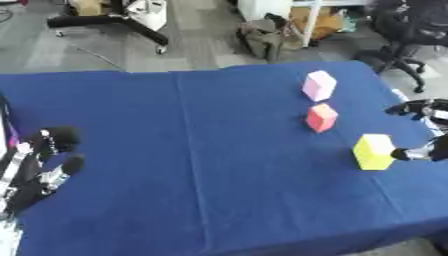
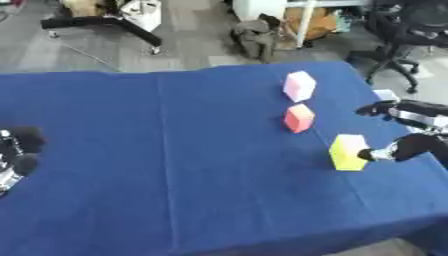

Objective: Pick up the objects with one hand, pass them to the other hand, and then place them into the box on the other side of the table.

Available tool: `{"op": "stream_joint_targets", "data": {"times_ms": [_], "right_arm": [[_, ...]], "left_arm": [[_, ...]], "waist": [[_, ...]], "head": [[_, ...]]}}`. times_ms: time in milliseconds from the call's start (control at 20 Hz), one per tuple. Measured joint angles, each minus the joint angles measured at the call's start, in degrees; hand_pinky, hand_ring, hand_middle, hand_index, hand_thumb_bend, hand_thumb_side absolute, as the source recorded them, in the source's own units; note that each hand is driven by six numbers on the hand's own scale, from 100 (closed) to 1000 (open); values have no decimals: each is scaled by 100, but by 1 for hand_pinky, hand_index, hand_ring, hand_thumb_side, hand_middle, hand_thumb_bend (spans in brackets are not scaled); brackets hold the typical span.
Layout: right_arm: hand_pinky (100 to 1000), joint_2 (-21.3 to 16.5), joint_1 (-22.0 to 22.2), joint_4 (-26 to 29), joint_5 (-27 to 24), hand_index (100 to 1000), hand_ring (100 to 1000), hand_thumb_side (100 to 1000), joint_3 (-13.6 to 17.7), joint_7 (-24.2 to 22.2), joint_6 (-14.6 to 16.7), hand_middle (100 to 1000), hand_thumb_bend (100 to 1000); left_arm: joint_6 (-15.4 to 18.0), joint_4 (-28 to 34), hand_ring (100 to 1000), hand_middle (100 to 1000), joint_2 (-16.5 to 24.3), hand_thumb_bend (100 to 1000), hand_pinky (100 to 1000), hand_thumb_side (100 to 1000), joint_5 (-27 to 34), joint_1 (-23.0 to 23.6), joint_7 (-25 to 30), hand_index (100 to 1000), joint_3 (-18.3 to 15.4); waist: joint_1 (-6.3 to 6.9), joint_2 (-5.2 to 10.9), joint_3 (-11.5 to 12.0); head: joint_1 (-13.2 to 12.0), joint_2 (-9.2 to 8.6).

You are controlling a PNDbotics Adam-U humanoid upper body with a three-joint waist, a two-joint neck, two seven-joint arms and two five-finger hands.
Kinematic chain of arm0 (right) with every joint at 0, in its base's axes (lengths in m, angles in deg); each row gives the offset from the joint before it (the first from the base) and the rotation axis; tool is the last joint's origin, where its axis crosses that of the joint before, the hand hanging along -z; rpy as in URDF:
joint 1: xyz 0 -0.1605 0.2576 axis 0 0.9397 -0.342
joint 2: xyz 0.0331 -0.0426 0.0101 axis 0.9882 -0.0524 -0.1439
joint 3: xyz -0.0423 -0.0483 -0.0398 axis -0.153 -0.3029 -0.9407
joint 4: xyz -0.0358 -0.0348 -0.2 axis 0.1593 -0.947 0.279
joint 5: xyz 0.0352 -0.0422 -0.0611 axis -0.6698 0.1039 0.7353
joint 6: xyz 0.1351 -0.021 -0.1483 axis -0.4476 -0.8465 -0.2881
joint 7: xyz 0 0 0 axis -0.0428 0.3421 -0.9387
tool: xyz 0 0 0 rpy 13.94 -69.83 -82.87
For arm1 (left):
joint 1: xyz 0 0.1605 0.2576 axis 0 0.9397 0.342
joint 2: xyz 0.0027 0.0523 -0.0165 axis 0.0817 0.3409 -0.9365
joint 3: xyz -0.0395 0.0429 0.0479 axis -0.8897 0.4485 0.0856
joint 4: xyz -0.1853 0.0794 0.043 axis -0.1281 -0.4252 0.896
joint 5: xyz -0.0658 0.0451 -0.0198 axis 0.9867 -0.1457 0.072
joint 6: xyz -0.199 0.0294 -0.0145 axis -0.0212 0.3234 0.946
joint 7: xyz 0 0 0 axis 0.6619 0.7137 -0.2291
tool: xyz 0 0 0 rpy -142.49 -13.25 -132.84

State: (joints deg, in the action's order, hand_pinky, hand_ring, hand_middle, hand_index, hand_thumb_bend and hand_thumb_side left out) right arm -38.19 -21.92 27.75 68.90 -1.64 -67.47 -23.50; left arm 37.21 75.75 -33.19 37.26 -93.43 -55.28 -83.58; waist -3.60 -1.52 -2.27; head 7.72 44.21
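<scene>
Right eye view showed the right hand (image 2: 404,131) spread, one fingertip near the yellow block (image 2: 348,152); it looked light and rigid, best pinched across flat sides.

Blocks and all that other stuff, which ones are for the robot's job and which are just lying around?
For the job: yellow block, red block, pink block, right hand, left hand.

Just around: office chair, bag, stand on wheels.

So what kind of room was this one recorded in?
Probably a lab or office workspace: a table under a blue cloth carries coloured test blocks such as the yellow block, while a black swivel office chair and a wheeled equipment stand sit on the grey floor behind.
</scene>
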Motion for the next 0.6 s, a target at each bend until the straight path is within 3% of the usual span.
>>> {"op": "stream_joint_targets", "data": {"times_ms": [600], "right_arm": [[863,288,-330,-537,258,964,930,549,-183,-239,134,889,452]], "left_arm": [[2,0,720,625,0,747,757,617,20,-8,25,747,3]], "waist": [[-4,-19,67]], "head": [[39,0]]}}
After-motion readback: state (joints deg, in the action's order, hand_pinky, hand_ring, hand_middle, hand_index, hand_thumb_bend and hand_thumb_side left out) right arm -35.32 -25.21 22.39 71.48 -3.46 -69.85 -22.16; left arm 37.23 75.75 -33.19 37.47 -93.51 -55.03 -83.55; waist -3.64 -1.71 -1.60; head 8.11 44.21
